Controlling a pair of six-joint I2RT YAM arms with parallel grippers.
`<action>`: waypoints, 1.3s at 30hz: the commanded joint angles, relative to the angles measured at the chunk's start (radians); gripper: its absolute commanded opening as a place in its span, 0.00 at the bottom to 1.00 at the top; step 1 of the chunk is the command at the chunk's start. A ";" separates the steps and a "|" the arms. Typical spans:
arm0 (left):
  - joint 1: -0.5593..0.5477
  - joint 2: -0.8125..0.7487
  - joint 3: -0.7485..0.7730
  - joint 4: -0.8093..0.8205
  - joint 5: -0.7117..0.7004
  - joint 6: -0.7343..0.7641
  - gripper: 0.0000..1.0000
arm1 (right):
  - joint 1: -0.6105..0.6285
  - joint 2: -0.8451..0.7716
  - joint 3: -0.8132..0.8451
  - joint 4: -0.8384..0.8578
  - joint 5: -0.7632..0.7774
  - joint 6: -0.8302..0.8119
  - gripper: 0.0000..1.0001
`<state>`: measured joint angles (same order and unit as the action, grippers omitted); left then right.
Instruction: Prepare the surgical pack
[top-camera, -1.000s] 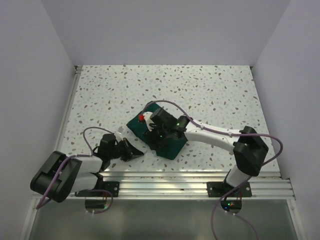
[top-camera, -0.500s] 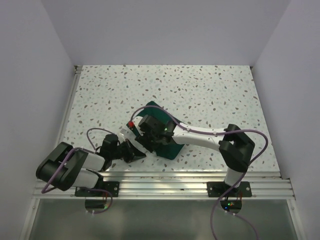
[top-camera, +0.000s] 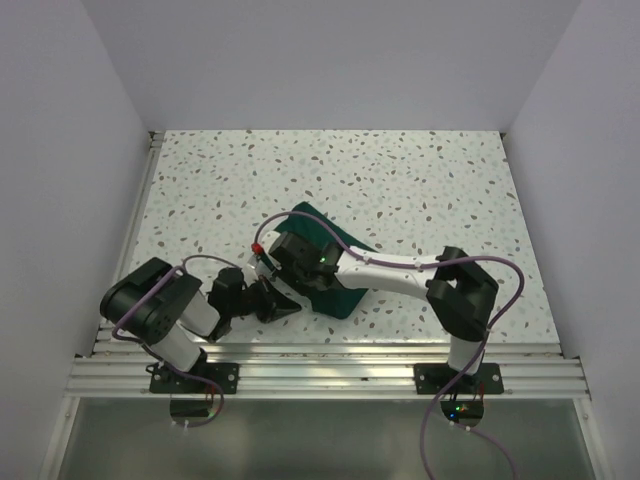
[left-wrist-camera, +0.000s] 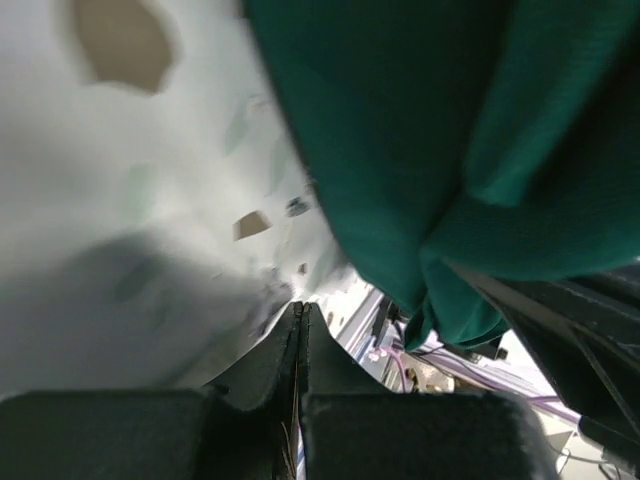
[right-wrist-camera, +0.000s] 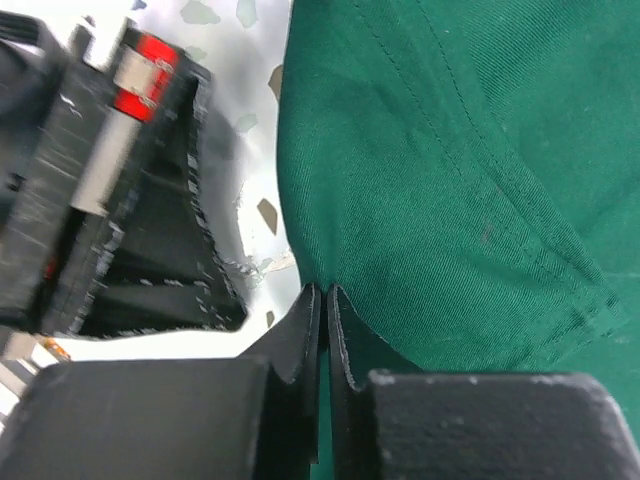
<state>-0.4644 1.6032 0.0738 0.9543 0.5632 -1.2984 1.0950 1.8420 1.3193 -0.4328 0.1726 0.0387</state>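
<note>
Overhead view of a dark green surgical pack (top-camera: 318, 222) lying a little rumpled on a speckled table (top-camera: 420, 180), with two robot arms reaching in from its near side. In the last second the right gripper (right-wrist-camera: 322, 292) has slid off the top of the pack to its left edge and snapped closed there. Its wrist camera shows both fingertips meeting right on the smooth left edge, apparently pinching the cloth. The left gripper (left-wrist-camera: 300, 315) has swung in closer and now sits just beside the pack's near-left edge, its fingers pressed tight together with nothing between them. The pack's far corner lies flat on the table, while much of its middle is hidden under the right arm. This looks like the start of a fold or a pull, with a fresh grip on the left edge
</note>
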 joint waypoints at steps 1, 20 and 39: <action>-0.023 0.033 0.044 0.113 -0.029 -0.021 0.00 | 0.003 0.003 0.057 0.009 0.018 0.013 0.00; -0.039 0.299 0.156 0.357 -0.074 -0.021 0.00 | -0.274 -0.079 0.058 -0.014 -0.416 0.211 0.00; -0.068 0.189 -0.005 0.402 -0.140 -0.131 0.00 | -0.365 -0.081 0.037 0.023 -0.544 0.279 0.00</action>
<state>-0.5129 1.8236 0.0933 1.2724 0.4400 -1.3964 0.7319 1.8069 1.3464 -0.4400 -0.3359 0.3073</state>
